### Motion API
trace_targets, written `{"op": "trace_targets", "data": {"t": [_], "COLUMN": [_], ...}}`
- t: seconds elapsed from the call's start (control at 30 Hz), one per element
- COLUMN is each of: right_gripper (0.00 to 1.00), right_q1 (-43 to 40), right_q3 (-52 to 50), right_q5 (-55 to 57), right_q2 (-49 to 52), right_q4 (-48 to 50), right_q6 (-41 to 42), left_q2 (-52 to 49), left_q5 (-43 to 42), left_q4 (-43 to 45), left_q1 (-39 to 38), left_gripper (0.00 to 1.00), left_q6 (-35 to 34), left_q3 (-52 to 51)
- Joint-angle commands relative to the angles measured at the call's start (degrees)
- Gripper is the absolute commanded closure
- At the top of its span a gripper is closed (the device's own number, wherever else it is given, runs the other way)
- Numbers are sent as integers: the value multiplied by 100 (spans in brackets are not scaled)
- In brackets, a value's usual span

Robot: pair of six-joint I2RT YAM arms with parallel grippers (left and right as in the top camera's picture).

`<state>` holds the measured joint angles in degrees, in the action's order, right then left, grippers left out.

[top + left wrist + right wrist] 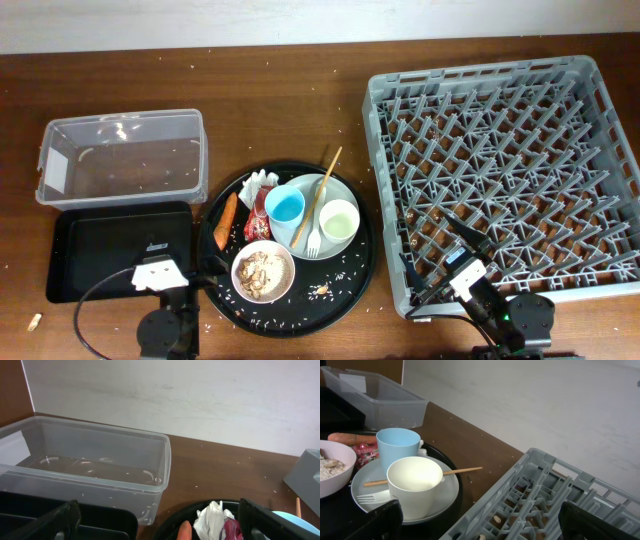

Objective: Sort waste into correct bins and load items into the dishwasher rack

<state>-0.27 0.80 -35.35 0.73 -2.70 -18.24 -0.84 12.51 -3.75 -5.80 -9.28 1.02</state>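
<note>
The large round black tray (350,278) at lower centre holds 1 pale round plate (336,186) carrying 2 cups, a blue cup (285,207) and a pale green-white cup (338,220), plus 1 white fork (313,241) and 1 wooden chopstick (322,185). Left of the plate are 1 white bowl (241,262) of beige food scraps (263,273), 1 small orange carrot (227,221), 1 red shiny wrapper (258,226) and 1 crumpled white tissue (260,183).

At left are 2 bins: a clear plastic rectangular tub (60,132) above a shallow black rectangular tray (105,250). 1 large square grey plastic rack (500,170) fills the right.

The left gripper (159,507) and right gripper (481,506) each have their fingers spread wide, holding nothing.
</note>
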Motion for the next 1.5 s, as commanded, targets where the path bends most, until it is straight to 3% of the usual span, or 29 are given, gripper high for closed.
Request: {"op": "trace_targets", "data": {"t": [0.0,0.87,0.9,0.97,1.03,1.13,1.17,1.23,1.33,1.4,1.43,1.47], "right_gripper": [1,1,1,1,1,1,1,1,1,1,1,1], "right_q1": [26,28,26,26,26,26,26,26,26,26,26,26], "right_q3": [-48,-48,-48,94,1023,2527,3930,6131,7276,7342,7342,7342], "right_q5": [22,-48,-168,-168,-107,262,570,564,481,726,1036,1652], "right_q2": [-42,-42,-42,-42,55,802,1899,3773,5392,5921,6006,5993], "right_q4": [-4,15,59,931,874,-684,-2332,-4404,-5816,-6153,-6301,-6544], "right_q6": [33,46,570,3589,4146,4140,3969,2695,2433,2476,2680,3112], "left_q2": [50,50,50,50,-175,-1327,-2382,-4411,-6236,-6913,-7114,-7543], "left_q5": [59,-221,-660,-1993,-2234,-2229,-2291,-2490,-3248,-3742,-3563,-2417], "left_q4": [28,125,166,232,-334,-1565,-2516,-4459,-5510,-5521,-5659,-5960], "left_q1": [33,31,28,28,28,28,28,28,28,13,-107,-643], "left_gripper": [1,1,1,1,1,1,1,1,1,1,1,7], "left_q6": [-11,-17,-15,-39,-52,-52,-55,-52,-74,-74,2,7], "left_q3": [-50,-48,-35,234,1137,2752,3888,5969,7471,7501,7499,7499]}}
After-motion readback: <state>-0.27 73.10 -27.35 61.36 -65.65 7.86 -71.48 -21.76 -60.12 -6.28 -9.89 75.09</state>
